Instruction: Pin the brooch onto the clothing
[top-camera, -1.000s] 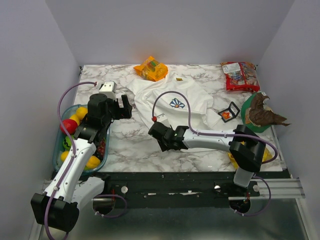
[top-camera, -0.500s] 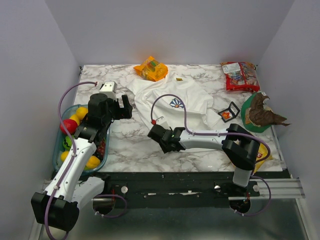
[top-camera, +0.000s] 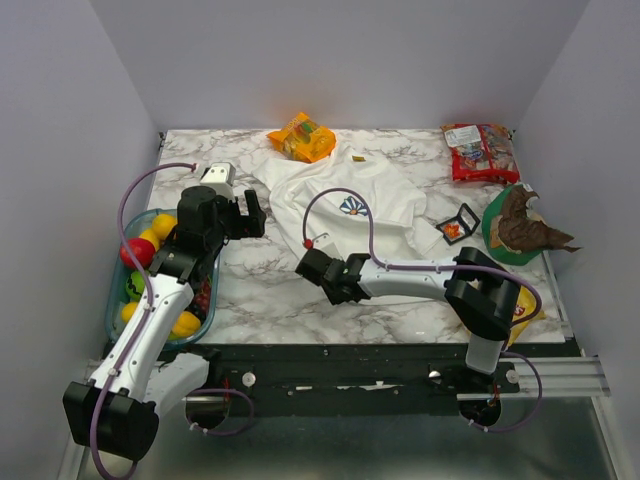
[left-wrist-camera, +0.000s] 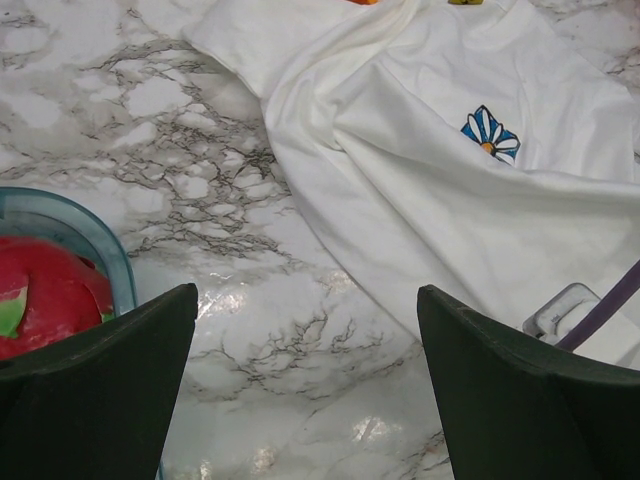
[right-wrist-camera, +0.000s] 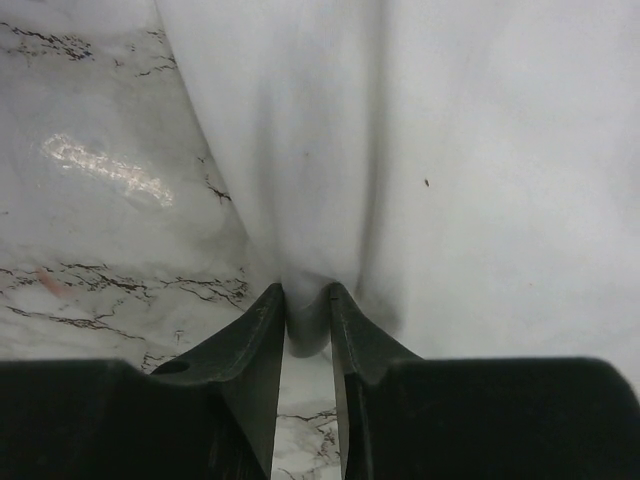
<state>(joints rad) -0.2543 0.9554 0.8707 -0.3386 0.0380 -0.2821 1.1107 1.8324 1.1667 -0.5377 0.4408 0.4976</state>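
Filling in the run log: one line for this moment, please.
right hand: pinching T-shirt edge | left hand: open over table | brooch: not yet pinned

Colours on my table: much white, a few strong spots.

The table (top-camera: 260, 290) was white marble with grey and black veins. The T-shirt (top-camera: 395, 195) was plain white, and its small daisy print (left-wrist-camera: 490, 135) was blue and white with an orange centre. The brooch (top-camera: 452, 231) was orange-red inside a black frame (top-camera: 466, 214). One snack bag (top-camera: 301, 137) was orange, the other bag (top-camera: 480, 150) was red. The plate (top-camera: 495, 240) was green under something brown (top-camera: 528, 228). The tray (top-camera: 109, 300) was clear blue-green, with red, yellow and green pieces (top-camera: 160, 226). My left arm (top-camera: 150, 325) and right arm (top-camera: 420, 275) were white and black, my cables (top-camera: 340, 192) purple.
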